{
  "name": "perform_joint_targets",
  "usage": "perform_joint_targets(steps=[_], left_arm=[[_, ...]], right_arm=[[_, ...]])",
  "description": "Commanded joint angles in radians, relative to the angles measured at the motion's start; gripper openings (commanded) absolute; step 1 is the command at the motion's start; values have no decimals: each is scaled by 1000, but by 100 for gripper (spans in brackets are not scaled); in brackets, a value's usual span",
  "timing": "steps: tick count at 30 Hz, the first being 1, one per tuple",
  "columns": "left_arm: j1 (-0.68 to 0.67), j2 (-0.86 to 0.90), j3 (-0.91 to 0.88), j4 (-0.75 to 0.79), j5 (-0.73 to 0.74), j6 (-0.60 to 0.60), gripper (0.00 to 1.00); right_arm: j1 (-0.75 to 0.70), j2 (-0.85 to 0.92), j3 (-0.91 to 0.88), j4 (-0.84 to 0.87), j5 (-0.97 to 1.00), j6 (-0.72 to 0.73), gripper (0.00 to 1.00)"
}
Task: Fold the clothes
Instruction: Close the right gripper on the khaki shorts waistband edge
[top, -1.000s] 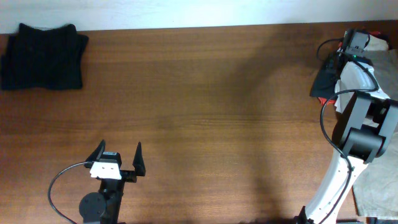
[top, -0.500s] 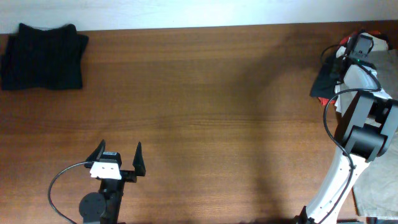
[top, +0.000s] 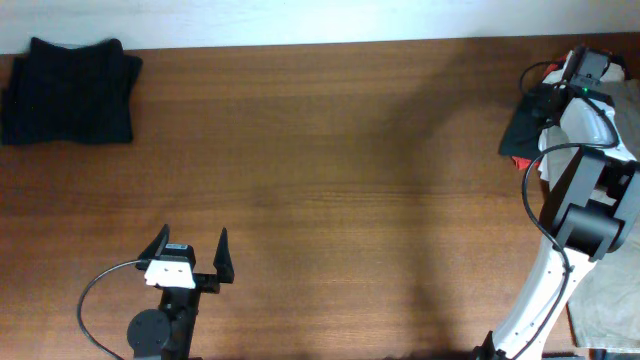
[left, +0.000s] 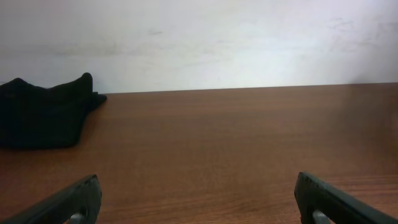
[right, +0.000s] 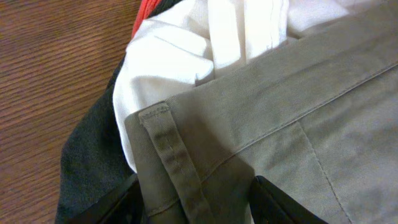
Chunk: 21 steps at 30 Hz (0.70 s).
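Right now my left gripper (top: 191, 248) sits over the near left of the table (top: 330, 200). Its jaws are spread wide, with nothing between them and nothing touched. In its wrist view both fingertips (left: 68, 202) show at the lower corners with only bare wood between them.

My right gripper (right: 198, 202) is over the heap of clothes at the far right edge. Its jaws are partly open, narrower than the left pair. They straddle the waistband of the khaki-olive shorts (right: 280, 124), with a belt loop (right: 166, 146) running down between them. The cloth lies flat between the fingers (right: 121, 202); I cannot tell whether the pads press on it.

Counting what I can see in the heap:
- one pair of shorts, on top;
- one white garment (right: 186, 56), bunched under the shorts' edge;
- one red piece (right: 146, 15), only slivers at the far side and at the left edge, below the dark garment;
- one dark garment (right: 84, 168), under the white one on the heap's left side.

A second black piece, the folded black garment (top: 68, 90), lies alone at the far left corner, well apart from both arms.
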Motion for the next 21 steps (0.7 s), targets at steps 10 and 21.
perform_joint_targets(steps=[10, 21], left_arm=[[-4, -4, -7, 0, 0, 11, 99], [-4, -4, -7, 0, 0, 11, 99]], right_arm=[[-53, -33, 51, -29, -8, 27, 41], [-55, 11, 116, -123, -21, 27, 28]])
